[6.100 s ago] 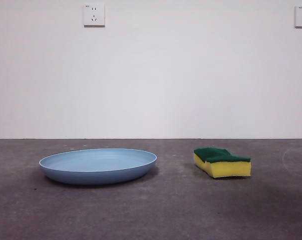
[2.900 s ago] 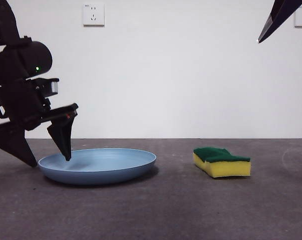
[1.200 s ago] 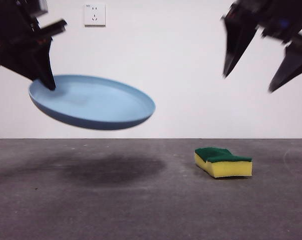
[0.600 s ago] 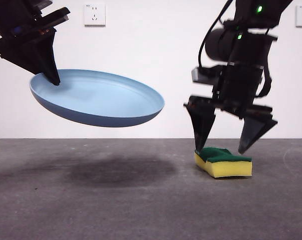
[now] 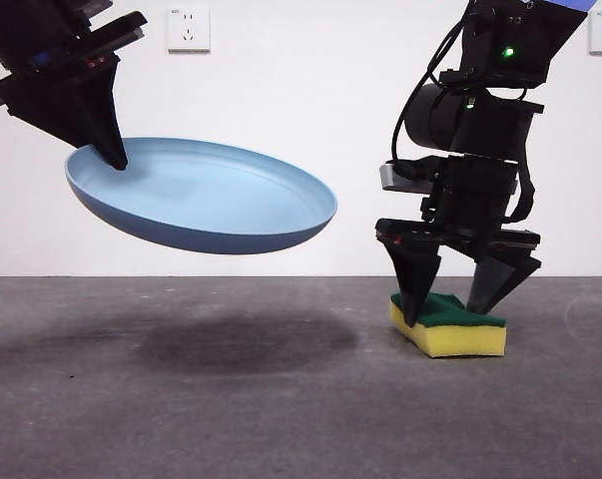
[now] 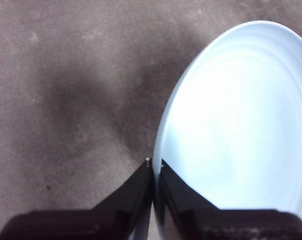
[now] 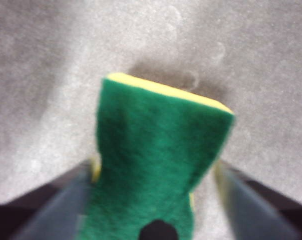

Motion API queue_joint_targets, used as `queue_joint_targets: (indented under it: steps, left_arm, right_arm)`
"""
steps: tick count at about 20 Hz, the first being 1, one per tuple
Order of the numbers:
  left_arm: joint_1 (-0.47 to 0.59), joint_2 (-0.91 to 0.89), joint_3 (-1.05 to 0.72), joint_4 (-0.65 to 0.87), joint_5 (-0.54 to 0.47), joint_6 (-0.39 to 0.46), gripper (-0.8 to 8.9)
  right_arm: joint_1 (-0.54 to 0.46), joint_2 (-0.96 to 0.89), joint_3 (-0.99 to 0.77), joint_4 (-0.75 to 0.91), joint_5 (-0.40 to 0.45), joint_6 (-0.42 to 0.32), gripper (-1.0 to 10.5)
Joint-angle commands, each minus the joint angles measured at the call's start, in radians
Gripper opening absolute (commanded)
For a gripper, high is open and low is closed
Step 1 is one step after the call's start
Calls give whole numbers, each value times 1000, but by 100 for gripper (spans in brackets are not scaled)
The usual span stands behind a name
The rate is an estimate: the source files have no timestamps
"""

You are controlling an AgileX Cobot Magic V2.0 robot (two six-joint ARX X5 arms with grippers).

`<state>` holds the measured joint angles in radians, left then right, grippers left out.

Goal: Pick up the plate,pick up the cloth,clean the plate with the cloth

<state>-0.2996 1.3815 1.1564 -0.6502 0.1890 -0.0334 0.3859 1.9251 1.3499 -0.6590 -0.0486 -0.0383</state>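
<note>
Plate [image 5: 206, 200] tilted in left end effector [image 6: 153, 170], right end effector [image 5: 458, 299] straddling sponge [image 5: 450, 327]

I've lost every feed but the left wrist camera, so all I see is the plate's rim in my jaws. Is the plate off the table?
Observer: Yes. The front view shows the plate in the air, tilted, held at its rim by the left gripper, with its shadow on the table below.
Operator: Where is the right gripper?
Observer: The right gripper is low over the sponge, one jaw on each side of it.
Operator: Has it gripped?
Observer: Not yet. In the right wrist view the jaws stand open, with a gap beside the sponge, which lies on the table green face up.
</note>
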Motion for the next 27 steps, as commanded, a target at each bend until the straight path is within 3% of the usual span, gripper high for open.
queue_joint_targets:
  steps: [1, 5, 9, 15, 17, 20, 24, 27]
  left_arm:
    - [-4, 2, -10, 5, 0, 8, -8]
    - [-4, 2, -10, 3, 0, 8, -8]
    - [-4, 3, -10, 9, -14, 9, -8]
    - [-4, 26, -10, 56, -58, 5, -8]
    - [-19, 26, -10, 71, -57, -2, -8]
    - [-39, 26, -10, 89, -30, -37, -8]
    - [-68, 26, -10, 88, 95, -45, -8]
    - [-72, 26, -10, 74, 167, -46, -8]
  right_arm:
    - [2, 13, 2, -5, 2, -4, 207]
    - [2, 13, 2, -15, -4, -4, -16]
    - [2, -3, 2, -24, -5, 11, -16]
    - [31, -281, 2, -26, -214, 77, -17]
    - [69, -376, 2, -19, -240, 97, -17]
    - [176, -435, 2, 30, -220, 113, -17]
    - [290, -395, 2, 78, -46, 119, -17]
    - [317, -349, 2, 110, 31, 119, -17]
